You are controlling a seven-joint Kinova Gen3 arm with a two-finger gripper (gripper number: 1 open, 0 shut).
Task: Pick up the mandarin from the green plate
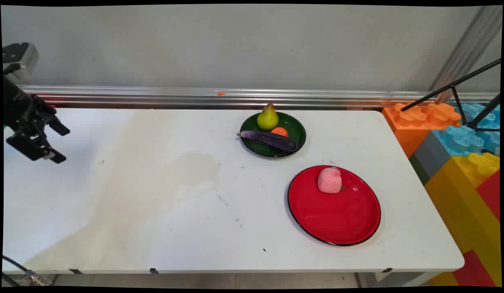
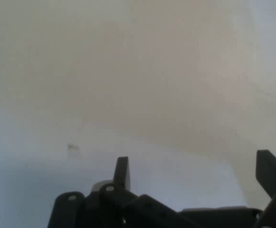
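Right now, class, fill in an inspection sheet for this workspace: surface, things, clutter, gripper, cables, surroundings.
Surface: white table, faint marks.
Things: green plate holding pear, eggplant and an orange item; red plate holding a pink item.
Clutter: nothing seen.
Gripper: gripper open, empty, above the table's left side, far from both plates.
Cables: one cable at the near left corner.
Surroundings: wall, metal rail, big toy blocks, tripod at right.

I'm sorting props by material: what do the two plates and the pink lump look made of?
Red plate and green plate: glossy, with a thin dark rim, likely enamelled metal or hard plastic. Pink lump on the red plate: matte, soft-edged, perhaps foam or rubber; the look leaves it open.
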